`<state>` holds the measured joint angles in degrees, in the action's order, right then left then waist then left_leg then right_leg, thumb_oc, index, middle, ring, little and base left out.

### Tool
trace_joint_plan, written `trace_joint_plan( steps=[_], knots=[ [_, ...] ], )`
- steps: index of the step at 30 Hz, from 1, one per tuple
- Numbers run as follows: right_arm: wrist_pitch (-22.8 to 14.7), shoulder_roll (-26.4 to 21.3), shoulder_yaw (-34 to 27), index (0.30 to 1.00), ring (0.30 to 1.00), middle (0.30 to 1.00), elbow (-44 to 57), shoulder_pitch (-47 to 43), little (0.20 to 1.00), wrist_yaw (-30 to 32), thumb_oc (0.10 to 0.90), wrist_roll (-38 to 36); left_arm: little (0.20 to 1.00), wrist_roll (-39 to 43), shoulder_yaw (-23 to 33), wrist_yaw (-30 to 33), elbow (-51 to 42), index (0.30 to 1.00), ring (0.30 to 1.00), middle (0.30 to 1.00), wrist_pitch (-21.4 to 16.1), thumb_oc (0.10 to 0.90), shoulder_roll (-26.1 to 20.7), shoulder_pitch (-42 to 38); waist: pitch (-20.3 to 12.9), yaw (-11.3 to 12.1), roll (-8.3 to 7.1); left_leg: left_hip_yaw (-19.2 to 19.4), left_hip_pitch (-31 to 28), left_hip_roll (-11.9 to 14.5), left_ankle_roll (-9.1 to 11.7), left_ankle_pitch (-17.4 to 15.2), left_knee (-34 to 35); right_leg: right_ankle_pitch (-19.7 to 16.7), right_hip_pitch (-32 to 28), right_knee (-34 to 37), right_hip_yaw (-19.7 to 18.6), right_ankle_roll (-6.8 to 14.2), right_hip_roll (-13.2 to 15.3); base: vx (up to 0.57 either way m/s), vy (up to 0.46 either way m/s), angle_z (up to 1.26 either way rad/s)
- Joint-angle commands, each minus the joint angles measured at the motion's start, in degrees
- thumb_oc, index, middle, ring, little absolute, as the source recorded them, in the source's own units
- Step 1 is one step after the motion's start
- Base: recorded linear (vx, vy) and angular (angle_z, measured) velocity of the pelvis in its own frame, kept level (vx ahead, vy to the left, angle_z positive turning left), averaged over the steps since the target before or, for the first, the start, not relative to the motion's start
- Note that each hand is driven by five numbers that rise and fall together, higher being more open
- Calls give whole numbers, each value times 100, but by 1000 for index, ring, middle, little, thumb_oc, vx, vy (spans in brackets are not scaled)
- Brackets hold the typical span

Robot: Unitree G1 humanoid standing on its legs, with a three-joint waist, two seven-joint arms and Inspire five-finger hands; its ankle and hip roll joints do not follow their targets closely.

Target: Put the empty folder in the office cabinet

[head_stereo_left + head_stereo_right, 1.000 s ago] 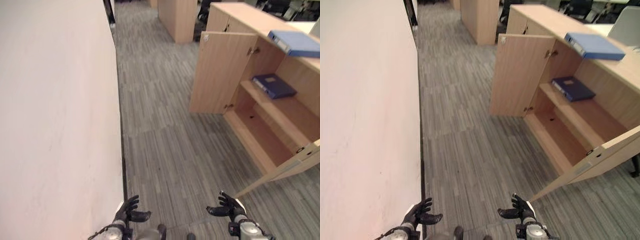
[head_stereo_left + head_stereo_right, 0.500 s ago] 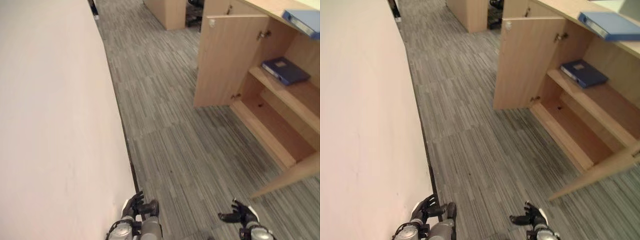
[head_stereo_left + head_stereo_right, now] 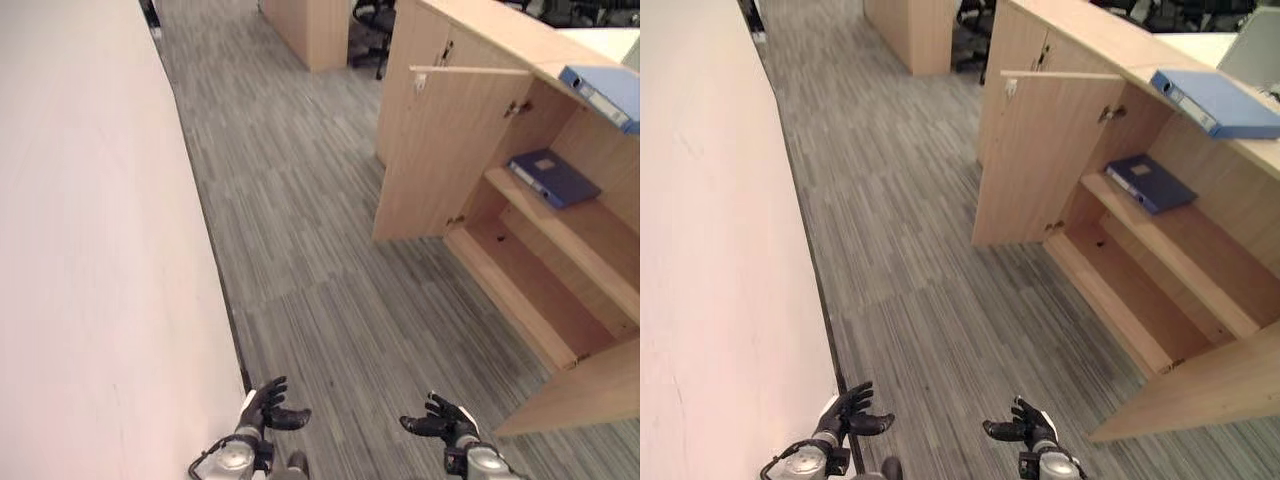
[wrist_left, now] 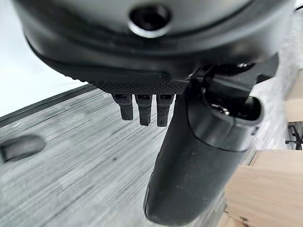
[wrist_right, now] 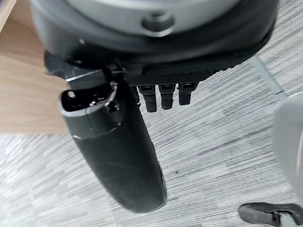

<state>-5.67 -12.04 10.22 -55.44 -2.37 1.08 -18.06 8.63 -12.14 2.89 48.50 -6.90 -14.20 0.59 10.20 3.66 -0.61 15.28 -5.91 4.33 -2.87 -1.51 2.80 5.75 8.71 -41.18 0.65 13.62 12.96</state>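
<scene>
A light blue folder lies flat on top of the wooden office cabinet at the right. A dark blue folder rests on the cabinet's middle shelf, behind the open door. My left hand hangs low near the wall, fingers relaxed and holding nothing. Low at the centre, my right hand is also open and empty. Both hands are far from the folders. In the wrist views the left hand and the right hand show straight fingers over carpet.
A pale wall runs along the left. Grey striped carpet lies between the wall and the cabinet. A second open door juts out at the lower right. Another wooden cabinet and an office chair stand farther back.
The camera has shifted, so the cabinet top and light blue folder show more fully. Both hands stay low, open and empty.
</scene>
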Motion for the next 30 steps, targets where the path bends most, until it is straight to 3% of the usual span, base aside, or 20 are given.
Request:
trace_joint_plan(
  steps=[1,3,5,6,9,16,19,20,21,22,23,24,27,29,30],
  knots=[
    [-235,-517,-75,900,900,900,362,-93,900,58,800,75,900,-83,-99,-107,-444,900,900,900,-275,800,-612,-90,68,-131,202,-624,193,-132,261,-114,-80,-375,-330,2045,692,-326,-223,442,-36,14],
    [-225,-529,-100,900,900,900,306,-74,900,64,800,51,900,-98,-117,-117,-437,900,900,900,-275,800,-585,-68,98,-212,194,-694,29,-179,277,-206,-60,-354,-289,2380,689,-337,-281,294,-35,10],
    [-205,-546,-188,900,900,900,144,-39,900,75,800,-43,900,-157,-115,-141,-366,900,900,900,-289,800,-537,-42,123,-471,149,-839,-380,-295,337,-400,41,-633,-34,3442,451,-285,-413,362,-41,15],
    [-205,-546,-188,900,900,900,144,-39,900,75,800,-43,900,-157,-115,-141,-366,900,900,900,-289,800,-537,-42,123,-471,149,-839,-380,-295,337,-400,41,-633,-34,3442,451,-285,-413,343,-48,46],
    [-179,-542,-271,900,900,900,90,3,900,87,800,-36,900,-247,-112,-128,-296,900,900,900,-287,800,-505,-55,166,-637,199,-868,-773,-252,443,-630,115,-981,216,4076,833,-173,-309,274,-77,29],
    [-144,-592,-576,900,900,900,-52,329,900,55,800,-81,900,-365,-80,-203,-203,900,900,900,-314,800,-402,141,-12,-893,238,-942,-1416,-243,625,-1185,-83,-1483,247,4414,1279,-61,157,352,-169,-8],
    [-146,-622,-606,900,900,900,-67,384,900,40,800,-80,900,-374,-83,-209,-153,900,900,900,-311,800,-360,158,-68,-915,271,-950,-1489,-200,689,-1244,-100,-1524,160,4443,1359,-59,194,228,-157,2],
    [-156,-673,-634,900,900,900,-155,416,900,37,800,-149,900,-308,-102,-194,-76,900,900,900,-309,800,-275,178,-124,-993,375,-990,-1455,56,887,-1075,-319,-1591,35,4421,1411,-166,130,238,-227,-10],
    [-157,-678,-634,900,900,900,-157,415,900,35,800,-151,900,-308,-102,-193,-73,900,900,900,-310,800,-270,177,-125,-999,388,-993,-1452,70,894,-1078,-323,-1587,31,4422,1421,-171,120,316,-341,0],
    [-192,-705,-654,900,900,900,-183,447,900,51,800,-199,900,-281,-101,-161,-29,900,900,900,-317,800,-254,153,-150,-1075,455,-1020,-1438,207,1024,-839,-459,-1562,-14,4409,1355,-234,17,210,-275,10],
    [-201,-791,-654,900,900,900,-229,430,900,31,800,-247,900,-227,-136,-162,5,900,900,900,-328,800,-192,122,-156,-1131,613,-1078,-1298,443,1259,-371,-849,-1408,-174,4428,1281,-388,-244,200,-276,15],
    [-202,-790,-652,900,900,900,-231,425,900,30,800,-248,900,-227,-133,-161,7,900,900,900,-328,800,-193,118,-171,-1150,591,-1101,-1274,421,1259,-337,-830,-1418,-155,4430,1292,-390,-216,191,-247,3],
    [-238,-914,-651,900,900,900,-233,397,900,45,800,-306,900,-128,-193,-147,-6,900,900,900,-333,800,-148,22,-130,-1225,619,-1322,-912,603,1467,668,-1714,-1114,-492,4504,1094,-681,-514,174,-244,-22],
    [-232,-1059,-640,900,900,900,-105,397,900,22,800,-336,900,-98,-258,-137,10,900,900,900,-309,800,-132,-98,-69,-1281,464,-1382,-558,635,1470,1334,-2801,-832,-827,4520,832,-932,-625,323,-348,-10],
    [-229,-1059,-642,900,900,900,-101,398,900,23,800,-336,900,-97,-259,-137,10,900,900,900,-309,800,-132,-101,-63,-1289,469,-1397,-539,642,1476,1321,-2836,-828,-827,4514,841,-937,-631,301,-297,-24]
  ],
)
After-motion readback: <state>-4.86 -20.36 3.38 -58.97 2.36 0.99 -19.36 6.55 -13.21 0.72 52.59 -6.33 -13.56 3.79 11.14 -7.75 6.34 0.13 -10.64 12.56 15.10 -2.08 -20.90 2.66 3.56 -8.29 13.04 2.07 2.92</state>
